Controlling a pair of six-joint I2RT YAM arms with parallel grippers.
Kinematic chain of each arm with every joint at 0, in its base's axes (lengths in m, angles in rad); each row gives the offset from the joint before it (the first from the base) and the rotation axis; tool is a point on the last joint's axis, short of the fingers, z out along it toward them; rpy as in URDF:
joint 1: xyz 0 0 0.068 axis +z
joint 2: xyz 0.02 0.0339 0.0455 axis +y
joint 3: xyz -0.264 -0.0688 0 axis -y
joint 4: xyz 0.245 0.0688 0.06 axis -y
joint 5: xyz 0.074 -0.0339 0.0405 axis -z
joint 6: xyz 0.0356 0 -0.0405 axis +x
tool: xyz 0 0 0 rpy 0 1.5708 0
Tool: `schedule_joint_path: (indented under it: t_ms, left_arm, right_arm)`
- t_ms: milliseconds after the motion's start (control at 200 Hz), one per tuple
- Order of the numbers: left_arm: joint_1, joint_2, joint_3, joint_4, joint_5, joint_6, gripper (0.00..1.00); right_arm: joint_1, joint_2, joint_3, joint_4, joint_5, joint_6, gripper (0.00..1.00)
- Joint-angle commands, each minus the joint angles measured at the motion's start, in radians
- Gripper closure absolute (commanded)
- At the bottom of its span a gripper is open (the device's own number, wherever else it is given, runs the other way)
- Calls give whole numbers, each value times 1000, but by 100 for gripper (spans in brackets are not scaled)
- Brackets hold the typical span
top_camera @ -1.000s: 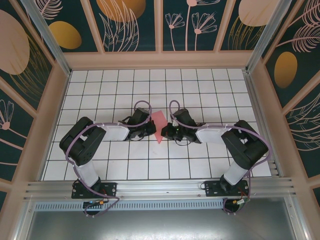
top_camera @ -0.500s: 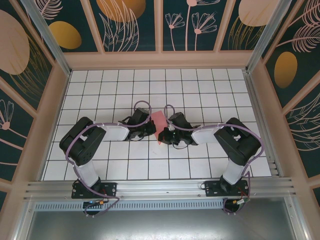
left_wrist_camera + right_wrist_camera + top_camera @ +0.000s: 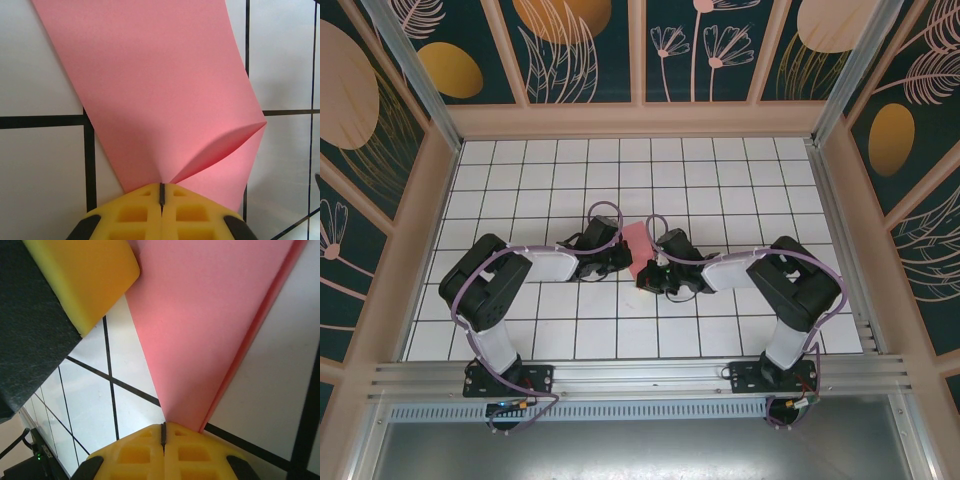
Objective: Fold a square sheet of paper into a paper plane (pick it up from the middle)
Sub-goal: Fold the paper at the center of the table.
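With the left end effector [image 3: 161,196] and the right end effector [image 3: 163,433] each shut and pressing down on the partly folded pink paper [image 3: 150,75] mid-table [image 3: 40,170], a fold seems underway, and next likely calls for pressing the bulging crease flat.

White gridded table [image 3: 520,190] under pink paper [image 3: 638,238]

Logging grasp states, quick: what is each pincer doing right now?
Left pincer: closed, pressing down on the pink paper.
Right pincer: closed, pressing along the same paper.
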Motion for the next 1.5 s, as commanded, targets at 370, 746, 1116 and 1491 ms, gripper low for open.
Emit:
schedule_joint_path:
  t_ms: [370,746,1116,1491]
  left_arm:
    - [14,50,-37,-131,-89,4,100]
    - [15,55,-42,-137,-104,1,100]
    - [15,55,-37,-142,-110,10,100]
    - [15,47,-10,-142,-90,28,100]
  right_arm:
    - [9,12,125,-112,90,-59,100]
    - [17,54,96,-144,76,-80,100]
    - [31,-78,-1,-222,14,-128,100]
    - [-105,-3,170,-176,93,-181,100]
